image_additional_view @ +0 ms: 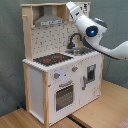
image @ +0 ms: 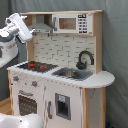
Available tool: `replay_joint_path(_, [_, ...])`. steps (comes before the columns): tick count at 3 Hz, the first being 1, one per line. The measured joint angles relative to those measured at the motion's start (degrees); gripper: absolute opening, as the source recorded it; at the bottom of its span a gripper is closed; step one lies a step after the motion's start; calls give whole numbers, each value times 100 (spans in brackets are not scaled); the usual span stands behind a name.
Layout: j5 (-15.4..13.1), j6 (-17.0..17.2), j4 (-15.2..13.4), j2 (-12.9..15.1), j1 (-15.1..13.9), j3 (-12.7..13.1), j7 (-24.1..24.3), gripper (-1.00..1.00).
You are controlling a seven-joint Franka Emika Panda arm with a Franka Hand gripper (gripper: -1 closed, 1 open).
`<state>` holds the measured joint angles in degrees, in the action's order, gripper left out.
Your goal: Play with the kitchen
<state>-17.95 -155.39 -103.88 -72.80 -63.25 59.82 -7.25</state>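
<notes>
Arm's gripper [image: 31,34] sits up high beside the grey hood [image: 44,24], at the top end of the kitchen [image_additional_view: 60,75]; fingers too unclear to call released or clenched. Stovetop [image: 35,66] lies straight below it, sink [image: 72,74] and faucet [image: 85,59] farther along the surface.

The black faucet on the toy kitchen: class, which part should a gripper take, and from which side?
Probably the faucet at its arched neck, approached from the front over the sink, since the tiled backsplash stands close behind it.
</notes>
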Motion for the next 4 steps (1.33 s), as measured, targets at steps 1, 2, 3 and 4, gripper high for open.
replay_joint_path(1, [0, 340, 68, -25, -193, 40, 521, 100])
replay_joint_path(2, [0, 535, 282, -23, -530, 108, 967, 100])
replay_joint_path(3, [4, 732, 635, -17, -915, 225, 1350, 100])
replay_joint_path(4, [48, 946, 1047, -13, -1286, 344, 1626, 100])
